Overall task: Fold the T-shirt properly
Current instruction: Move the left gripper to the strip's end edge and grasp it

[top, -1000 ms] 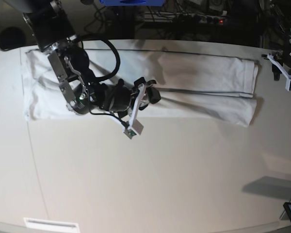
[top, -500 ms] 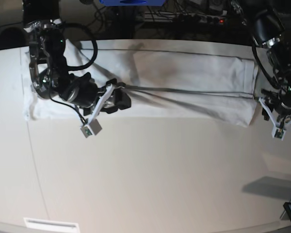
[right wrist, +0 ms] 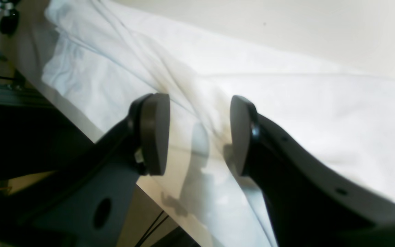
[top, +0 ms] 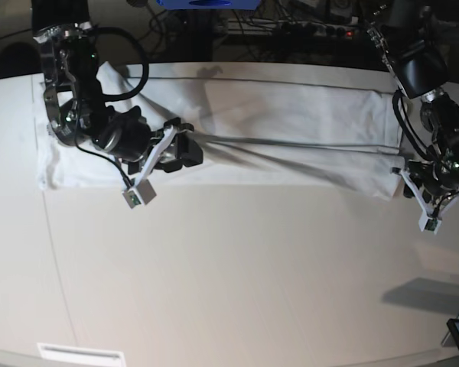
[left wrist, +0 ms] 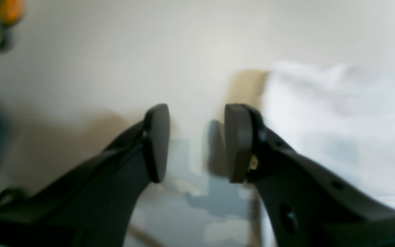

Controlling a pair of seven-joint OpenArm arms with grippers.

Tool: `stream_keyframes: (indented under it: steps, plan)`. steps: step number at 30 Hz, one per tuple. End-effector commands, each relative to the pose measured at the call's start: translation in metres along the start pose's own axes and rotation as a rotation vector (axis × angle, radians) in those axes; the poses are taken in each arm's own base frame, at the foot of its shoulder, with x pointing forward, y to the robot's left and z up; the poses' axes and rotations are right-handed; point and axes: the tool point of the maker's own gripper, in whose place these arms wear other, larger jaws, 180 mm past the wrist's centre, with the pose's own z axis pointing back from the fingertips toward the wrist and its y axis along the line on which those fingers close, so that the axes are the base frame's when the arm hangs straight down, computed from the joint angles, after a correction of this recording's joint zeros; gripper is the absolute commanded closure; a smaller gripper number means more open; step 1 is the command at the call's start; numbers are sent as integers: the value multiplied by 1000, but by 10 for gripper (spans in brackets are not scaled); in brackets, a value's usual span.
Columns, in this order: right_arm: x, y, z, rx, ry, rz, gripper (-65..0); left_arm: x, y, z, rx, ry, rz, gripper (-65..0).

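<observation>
Looks like a robotics lab to me. Big off-white tabletop, tangled cables and a lit power strip behind it.

Bright table, dark background, one wrist view badly blurred.

In the base view the table is evenly lit while the area behind it is nearly black; the arms throw soft shadows across the T-shirt, and a grey shadow lies at the lower right. The left wrist view is smeared and out of focus, the cloth a pale blur. The right wrist view is sharper, though the cloth is overexposed, with finger shadows on it.
</observation>
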Motion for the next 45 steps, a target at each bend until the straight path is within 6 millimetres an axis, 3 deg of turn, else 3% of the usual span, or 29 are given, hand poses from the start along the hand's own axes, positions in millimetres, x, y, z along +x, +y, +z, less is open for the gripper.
stream_keyframes:
  steps: [1,6,11,22,26,31,38,45]
  plan:
    - [12,3,3,10,-39,19,-277,24,10,8,-1,-69,22,-260]
    - [10,3,3,10,-34,17,-277,47,-6,8,-132,-139,101,-259]
    - [5,2,3,7,-25,11,-277,49,-8,8,-141,-143,106,-259]
    - [5,2,3,9,-25,8,-277,21,-15,-14,-194,-55,163,-259]
    - [5,2,3,9,-25,8,-277,21,-16,-14,-201,-58,167,-259]
    - [5,3,3,12,-26,8,-277,36,-11,-12,-191,-85,166,-259]
    - [5,3,3,12,-26,8,-277,36,-15,-13,-201,-83,168,-260]
    - [5,3,3,12,-26,8,-277,15,-23,-35,-260,-30,244,-260]
